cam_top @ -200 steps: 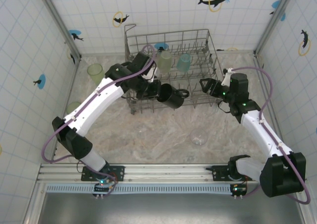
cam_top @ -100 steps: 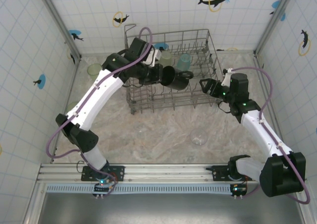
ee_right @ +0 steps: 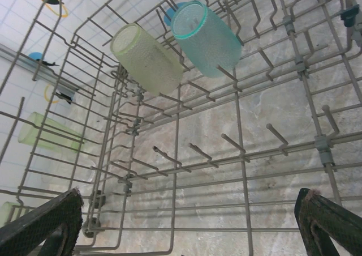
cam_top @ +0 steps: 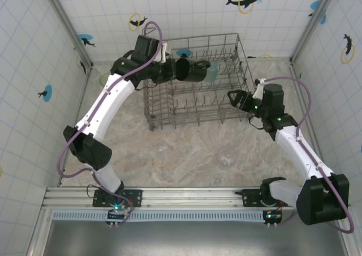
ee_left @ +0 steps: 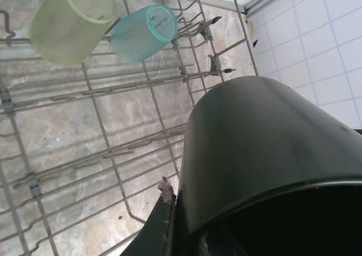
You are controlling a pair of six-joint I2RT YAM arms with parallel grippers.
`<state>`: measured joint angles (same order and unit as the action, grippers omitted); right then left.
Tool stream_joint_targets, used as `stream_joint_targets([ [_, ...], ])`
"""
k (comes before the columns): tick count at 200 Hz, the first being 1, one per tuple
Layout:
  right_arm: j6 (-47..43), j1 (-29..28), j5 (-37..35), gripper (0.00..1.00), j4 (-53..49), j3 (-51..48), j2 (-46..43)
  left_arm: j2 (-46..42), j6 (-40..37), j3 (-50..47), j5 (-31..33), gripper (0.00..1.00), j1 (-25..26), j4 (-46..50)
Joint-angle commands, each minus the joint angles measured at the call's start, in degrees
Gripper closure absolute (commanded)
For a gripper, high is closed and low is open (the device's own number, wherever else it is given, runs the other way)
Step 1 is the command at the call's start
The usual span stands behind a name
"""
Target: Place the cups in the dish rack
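- Two already in the dish rack (cam_top: 186, 112): a light green tumbler (ee_right: 146, 58) and a teal cup (ee_right: 206, 38), tipped on its tines.
- Left fingers (ee_left: 154, 239) clamped on the black mug (cam_top: 192, 72), over the rack's far end.
- Right fingers (ee_right: 45, 222) spread wide, empty, beside the rack.

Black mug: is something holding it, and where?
The left end effector pinches the black mug by its rim wall; the open right end effector holds nothing.

Robot lab test cell: tile-print walls (cam_top: 22, 52), aluminium mounting rail (cam_top: 186, 195), marble-print tabletop (cam_top: 192, 165)
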<state>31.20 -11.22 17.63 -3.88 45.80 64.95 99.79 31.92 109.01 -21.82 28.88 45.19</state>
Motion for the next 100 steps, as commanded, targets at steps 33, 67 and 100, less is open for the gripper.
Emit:
stream_joint_targets([
  [33,3.23,0.21,6.27,0.01,6.85,3.47,2.36,3.92,5.24,0.21,-6.85,1.00,-1.79,-16.56],
  [67,7.10,0.34,10.32,0.01,17.10,1.73,3.07,6.56,9.85,-0.28,-8.53,1.00,-1.87,-22.91],
  [100,10.62,1.14,12.95,0.01,22.95,1.76,5.38,8.62,15.25,-1.85,-12.25,1.00,-1.90,-30.25],
])
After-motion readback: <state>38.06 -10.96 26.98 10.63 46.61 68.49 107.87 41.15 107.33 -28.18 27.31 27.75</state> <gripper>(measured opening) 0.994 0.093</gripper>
